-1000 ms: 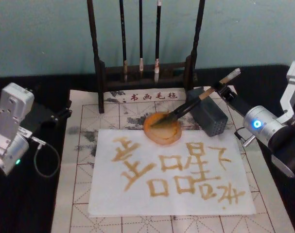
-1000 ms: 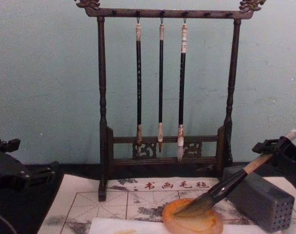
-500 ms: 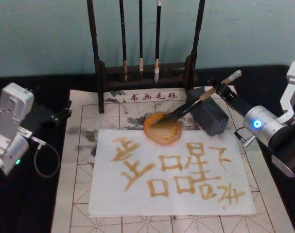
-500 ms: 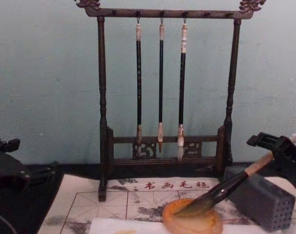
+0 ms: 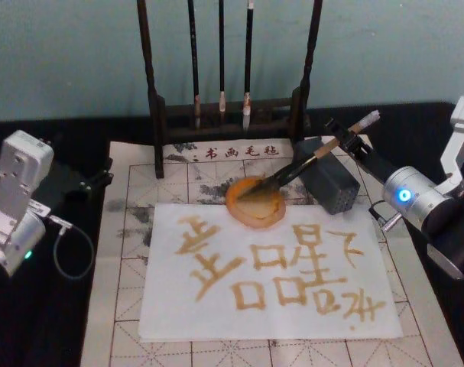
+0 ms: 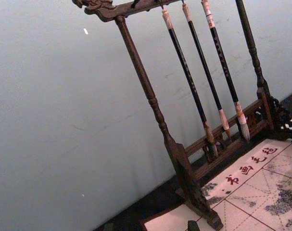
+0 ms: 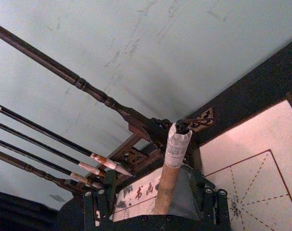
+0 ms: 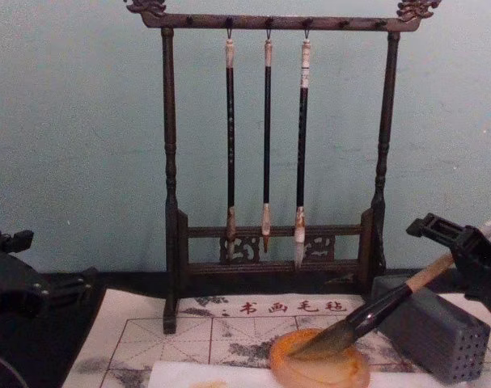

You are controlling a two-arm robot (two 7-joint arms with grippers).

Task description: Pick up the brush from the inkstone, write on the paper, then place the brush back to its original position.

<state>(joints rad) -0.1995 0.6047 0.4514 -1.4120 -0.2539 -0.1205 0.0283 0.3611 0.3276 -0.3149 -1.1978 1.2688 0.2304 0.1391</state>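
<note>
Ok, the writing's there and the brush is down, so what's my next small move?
Probably draw the right gripper straight back off the handle. The brush lies with its tip in the dish and its handle propped on the grey block. The fingers stand open either side of it, so it looks released. The left gripper sits parked at the left.

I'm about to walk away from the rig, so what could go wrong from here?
The brush leans on the grey block with its bristles in the inkstone. The right claw is open around the handle's end; pulling away, it could clip the handle, so the brush might roll off and smear the paper.
</note>
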